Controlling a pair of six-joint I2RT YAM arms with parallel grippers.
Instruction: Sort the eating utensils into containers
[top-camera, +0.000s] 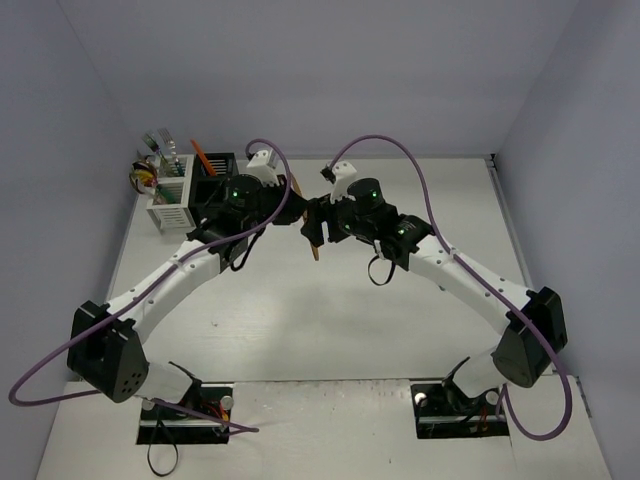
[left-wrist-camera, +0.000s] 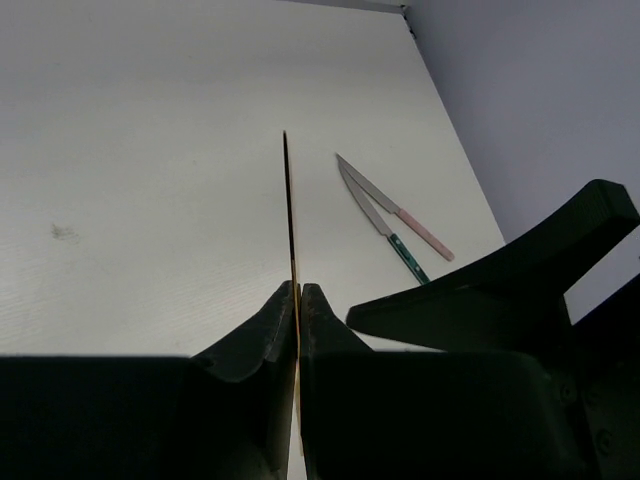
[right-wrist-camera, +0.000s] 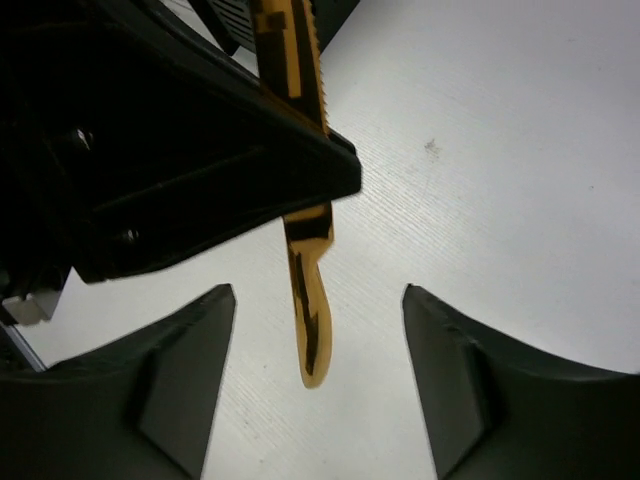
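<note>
My left gripper (left-wrist-camera: 298, 290) is shut on a gold knife (left-wrist-camera: 289, 210), held edge-on above the table. In the right wrist view the same gold knife (right-wrist-camera: 310, 330) hangs with its rounded end between the spread fingers of my right gripper (right-wrist-camera: 318, 295), which is open and not touching it. In the top view both grippers meet at mid-table, left gripper (top-camera: 292, 195), right gripper (top-camera: 318, 228), with the gold knife (top-camera: 316, 250) poking out below. A pink-handled knife (left-wrist-camera: 400, 212) and a teal-handled knife (left-wrist-camera: 392, 240) lie on the table. The white caddy (top-camera: 170, 200) and black caddy (top-camera: 216, 172) stand at the back left.
The white caddy holds several utensils (top-camera: 155, 155); an orange-red chopstick (top-camera: 203, 158) stands in the black caddy. The right wall runs close behind the two lying knives. Purple cables loop over both arms.
</note>
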